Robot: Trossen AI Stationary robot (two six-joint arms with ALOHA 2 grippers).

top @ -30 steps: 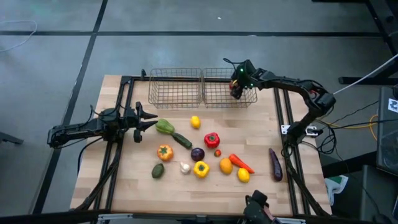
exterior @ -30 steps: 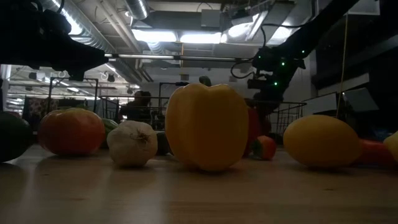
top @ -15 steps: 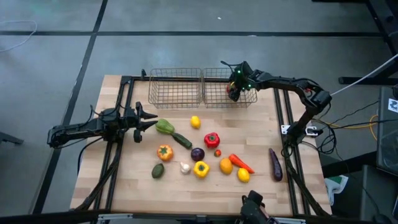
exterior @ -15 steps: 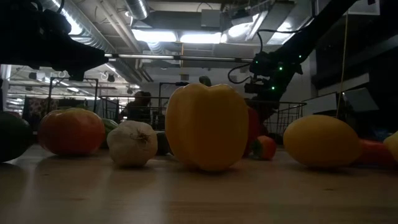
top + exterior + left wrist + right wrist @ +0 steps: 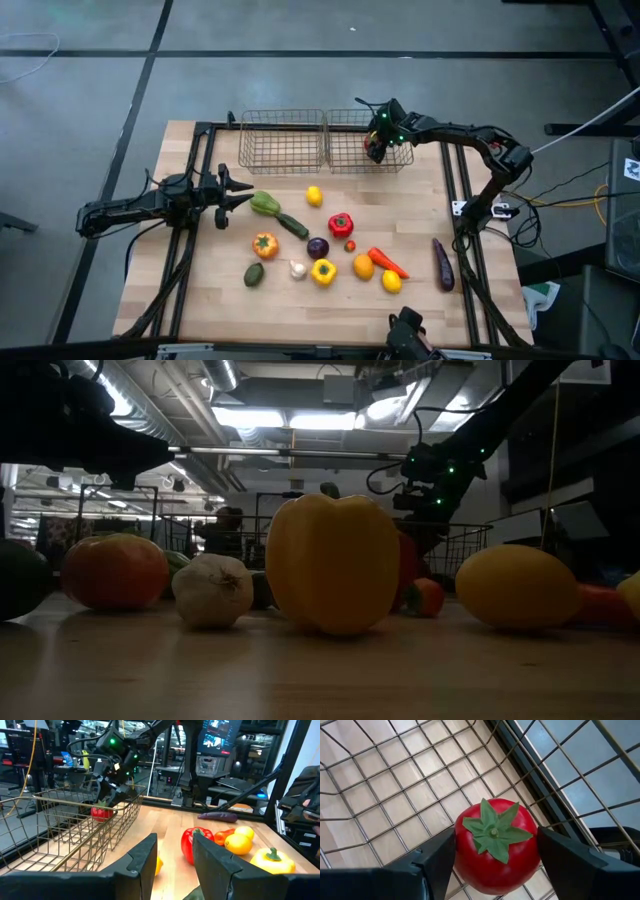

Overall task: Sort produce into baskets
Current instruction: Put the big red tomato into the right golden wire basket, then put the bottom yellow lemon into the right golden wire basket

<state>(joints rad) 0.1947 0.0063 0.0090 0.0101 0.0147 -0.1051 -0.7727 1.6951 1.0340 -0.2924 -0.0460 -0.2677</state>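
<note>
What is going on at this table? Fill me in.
The robot is sorting toy produce into two wire baskets. The right gripper holds a red tomato between its jaws over the right basket. The left gripper waits at the table's left side near a green pepper. The left basket looks empty.

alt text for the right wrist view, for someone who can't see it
A red tomato with a green leafy top sits between the right gripper's two dark fingers, held over the floor of a wire basket. Pale wooden table shows through the mesh.
</note>
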